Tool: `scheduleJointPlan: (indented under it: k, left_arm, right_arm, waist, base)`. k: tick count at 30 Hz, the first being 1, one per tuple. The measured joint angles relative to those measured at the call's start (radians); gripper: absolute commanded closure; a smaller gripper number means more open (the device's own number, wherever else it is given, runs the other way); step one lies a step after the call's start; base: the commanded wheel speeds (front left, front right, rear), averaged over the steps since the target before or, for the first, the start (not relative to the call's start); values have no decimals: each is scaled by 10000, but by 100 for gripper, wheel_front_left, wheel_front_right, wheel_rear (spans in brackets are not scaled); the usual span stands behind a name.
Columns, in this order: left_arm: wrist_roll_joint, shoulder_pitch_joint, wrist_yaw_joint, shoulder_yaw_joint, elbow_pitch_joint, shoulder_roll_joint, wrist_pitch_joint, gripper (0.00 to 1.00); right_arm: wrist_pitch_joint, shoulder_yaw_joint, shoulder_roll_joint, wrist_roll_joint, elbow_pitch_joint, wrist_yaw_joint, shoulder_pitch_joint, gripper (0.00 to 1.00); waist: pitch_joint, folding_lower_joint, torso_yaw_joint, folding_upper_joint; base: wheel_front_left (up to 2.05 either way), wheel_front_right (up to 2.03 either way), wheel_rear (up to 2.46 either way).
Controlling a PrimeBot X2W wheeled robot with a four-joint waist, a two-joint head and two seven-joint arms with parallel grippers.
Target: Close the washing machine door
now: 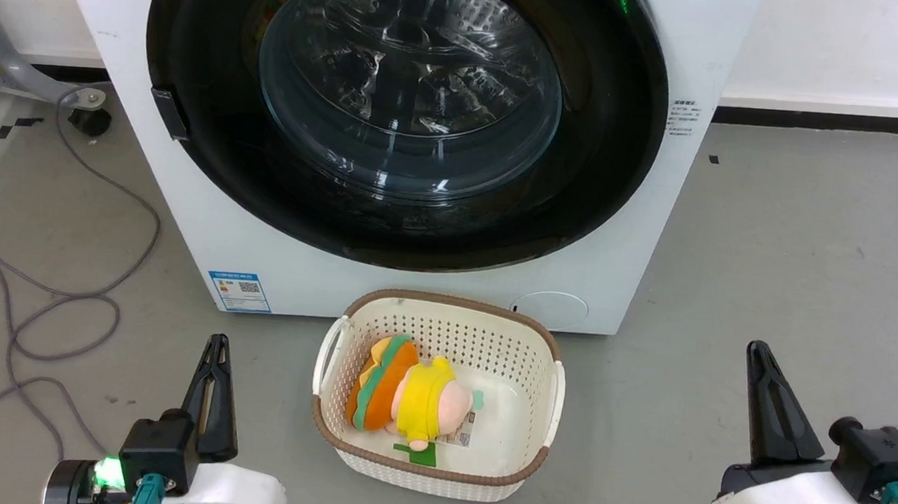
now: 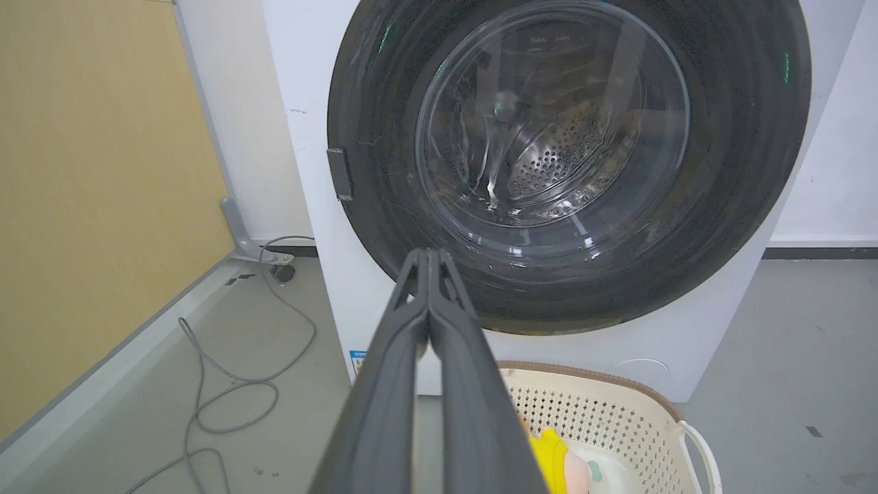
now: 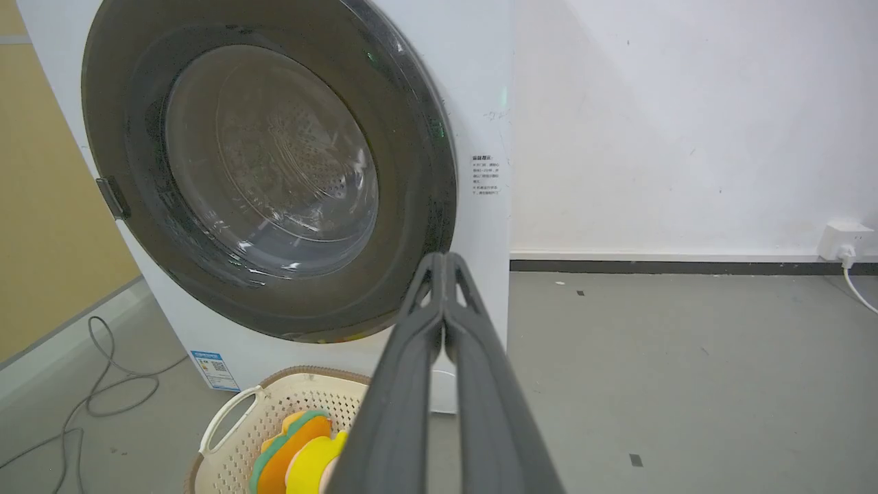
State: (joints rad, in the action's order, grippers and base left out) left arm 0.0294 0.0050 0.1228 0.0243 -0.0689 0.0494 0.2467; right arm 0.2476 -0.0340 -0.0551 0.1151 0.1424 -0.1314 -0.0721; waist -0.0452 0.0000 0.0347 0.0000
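Black and glassy, the washing machine door (image 1: 403, 114) is lying flush against the washing machine (image 1: 258, 262) in the head view. The left gripper (image 1: 217, 346) and right gripper (image 1: 758, 353) are hanging low on either side of a basket (image 1: 445, 307), fingers pressed together and holding nothing. The left wrist view is showing pinched tips (image 2: 429, 255) well apart from the door. The right wrist view is showing the same. The closing step is looking done, so the next move is likely calling only for a latch check.

The laundry basket (image 1: 433, 480) sits at 6 o'clock, just before the washing machine (image 1: 298, 265). A plush toy (image 1: 407, 395) lies in it. A cable (image 1: 117, 320) lies at 9 o'clock.
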Motion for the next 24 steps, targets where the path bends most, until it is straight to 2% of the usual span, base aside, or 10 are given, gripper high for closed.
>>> scheduleJointPlan:
  k: [24]
  left_arm:
    - [-13,-1,-221,-33,115,0,-453,100]
  right_arm:
    - [-485,56,0,-203,-249,0,15,100]
  waist:
    - [90,0,-69,0]
  base:
    - [0,0,0]
